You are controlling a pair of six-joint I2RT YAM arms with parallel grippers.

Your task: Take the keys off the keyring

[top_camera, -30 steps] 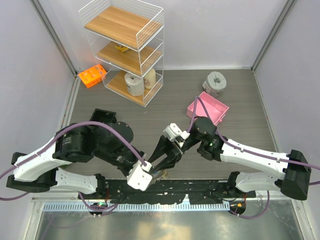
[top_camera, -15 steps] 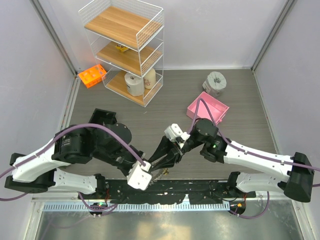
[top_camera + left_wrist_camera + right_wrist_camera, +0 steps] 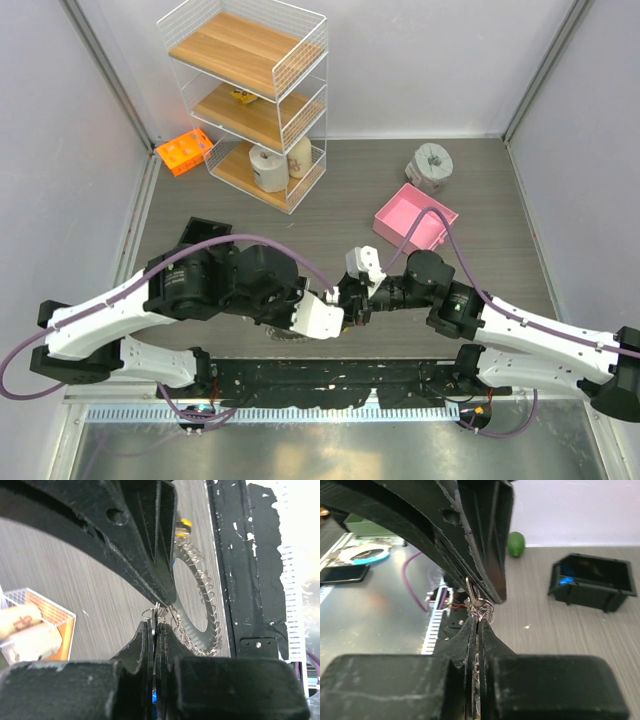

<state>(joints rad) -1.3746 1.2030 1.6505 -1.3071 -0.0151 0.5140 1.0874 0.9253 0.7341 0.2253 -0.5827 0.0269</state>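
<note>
Both tools have shifted right and a little away from the near edge; now they meet tip to tip. Left tool (image 3: 154,624) is pressed together on the keyring (image 3: 209,592), which is close to the near edge. Right tool (image 3: 478,621) is pinched on small wire rings. I judge the work hardly begun: no key lies free, so all are left to remove. Worktop (image 3: 330,200) is grey wood-grain between white walls; shelf (image 3: 250,100), pink box (image 3: 415,218) and tape roll (image 3: 432,163) stand far.

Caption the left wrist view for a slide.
Left tool shut on a small silvery ring, meeting the right tool; the knobbly silvery-grey keyring loop curves alongside.
</note>
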